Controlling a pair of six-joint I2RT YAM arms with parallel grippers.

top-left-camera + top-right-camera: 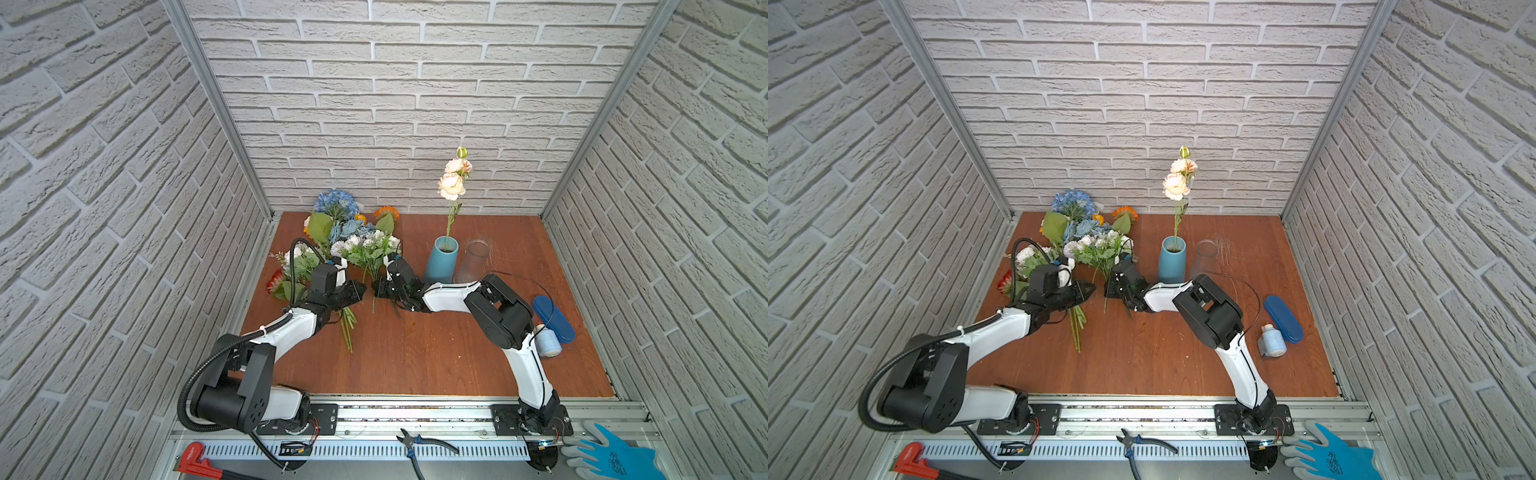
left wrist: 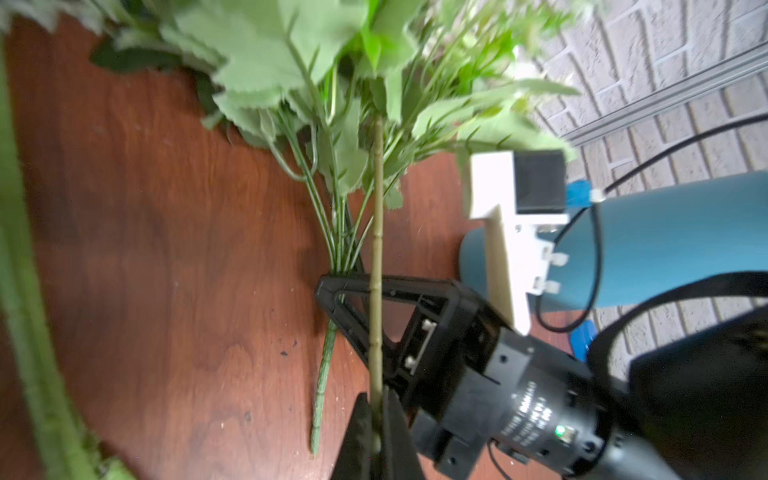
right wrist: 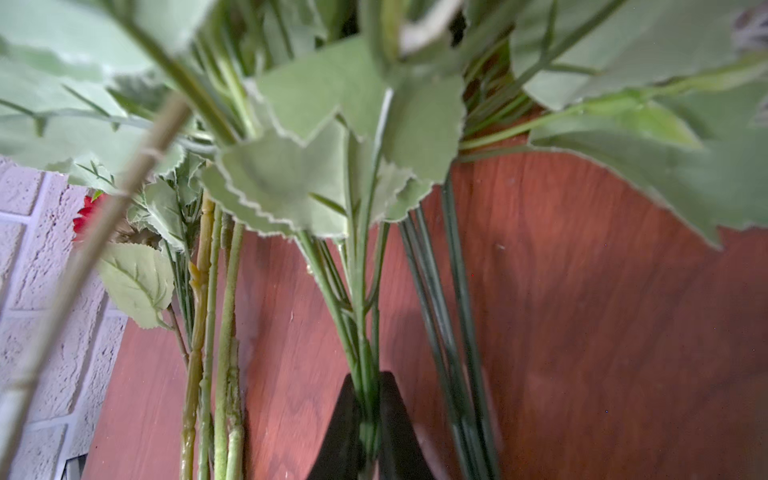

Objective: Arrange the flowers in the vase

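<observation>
Green bunch stems point(image 3: 361, 324) lie clamped in my right pincer point(image 3: 368, 378), pointing at the back wall point(image 1: 415, 124), blue vase point(image 1: 441, 259) close on its right; left pincer point(image 2: 376, 399) grips one stem point(image 2: 377, 232)

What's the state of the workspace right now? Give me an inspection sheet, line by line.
Surface: brown wooden tabletop.
Job's things: blue vase upright with one peach stem in it; flower pile lying at rear left.
Clutter: clear glass, blue case, pale bottle; pliers, red wrench, blue glove at the front rail.
Grippers: left gripper shut on a single stem; right gripper shut on a leafy bunch.
Cables: black hose on left arm; thin black cable loops over right arm.
Surroundings: brick-pattern walls.
</observation>
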